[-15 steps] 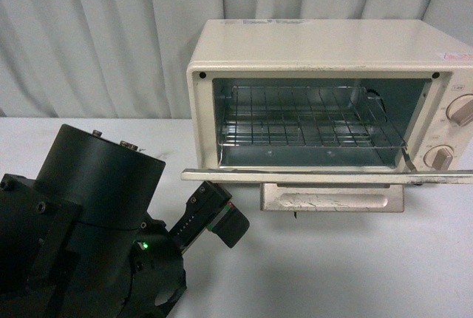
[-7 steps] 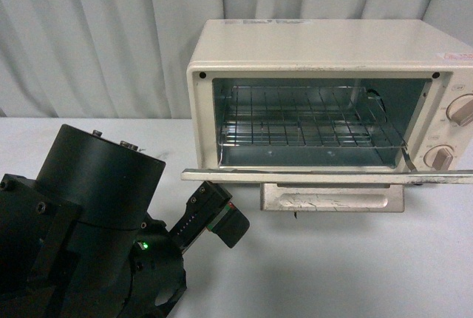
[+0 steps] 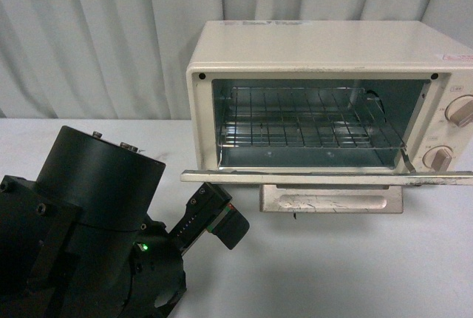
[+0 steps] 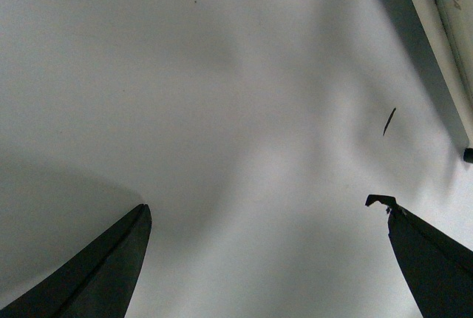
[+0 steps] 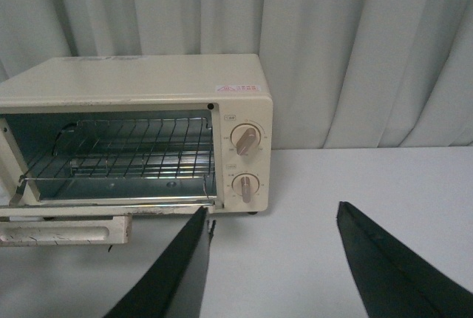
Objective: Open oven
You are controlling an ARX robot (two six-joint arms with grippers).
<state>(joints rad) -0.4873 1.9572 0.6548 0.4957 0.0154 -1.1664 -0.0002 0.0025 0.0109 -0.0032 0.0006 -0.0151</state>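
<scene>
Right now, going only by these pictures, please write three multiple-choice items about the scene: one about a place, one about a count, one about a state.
1. Where is the silver wire rack?
A. on the table
B. inside the cream boxy toaster oven
C. on the oven's roof

2. How many beige round knobs does the oven carry?
A. one
B. four
C. two

3. How does the oven's drop-down door stand?
A. lowered open, about level
B. shut
C. taken off

Answers:
1 B, the rack sits in the exposed cavity.
2 C, one knob sits above the other.
3 A, the door juts forward under the cavity.
</scene>
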